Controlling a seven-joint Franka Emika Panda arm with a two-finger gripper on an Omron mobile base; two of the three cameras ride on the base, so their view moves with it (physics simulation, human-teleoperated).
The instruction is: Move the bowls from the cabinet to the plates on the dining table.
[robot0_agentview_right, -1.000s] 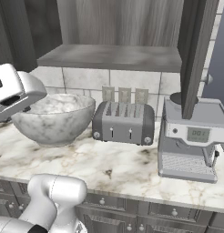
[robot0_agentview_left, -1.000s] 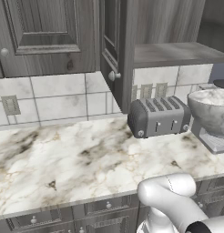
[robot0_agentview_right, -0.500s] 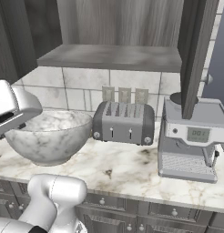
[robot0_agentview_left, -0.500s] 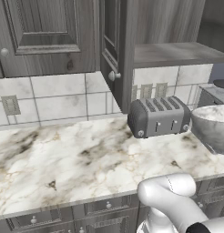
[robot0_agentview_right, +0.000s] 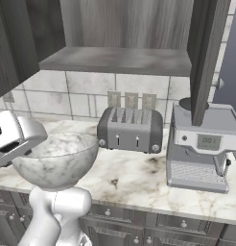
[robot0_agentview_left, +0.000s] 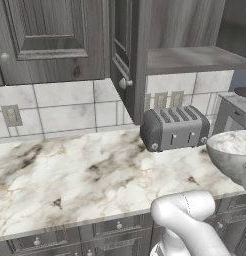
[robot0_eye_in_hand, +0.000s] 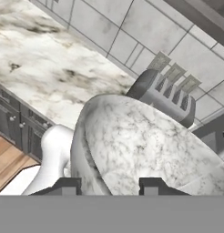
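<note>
A grey-white marble bowl (robot0_agentview_right: 57, 161) hangs over the counter's front edge, with my gripper (robot0_eye_in_hand: 109, 186) shut on its rim: one fingertip (robot0_eye_in_hand: 68, 185) sits outside the wall, the other inside. The same bowl (robot0_agentview_left: 231, 156) shows at the far right edge of the left base view and looms large in the hand view (robot0_eye_in_hand: 145, 145). The dark grey wall cabinet stands open, its door (robot0_agentview_left: 126, 50) swung out and its shelf (robot0_agentview_right: 115, 60) bare where I can see it. The second bowl, the plates and the dining table are out of view.
A grey toaster (robot0_agentview_right: 131, 129) stands against the tiled wall just behind the bowl. A coffee machine (robot0_agentview_right: 201, 146) sits to its right under the other open door (robot0_agentview_right: 206, 53). The marble counter (robot0_agentview_left: 70, 175) stretches left, with drawers (robot0_agentview_left: 110, 227) below.
The bowl has come down and back from the toaster's height toward the counter's front edge, shifting lower in both base views.
</note>
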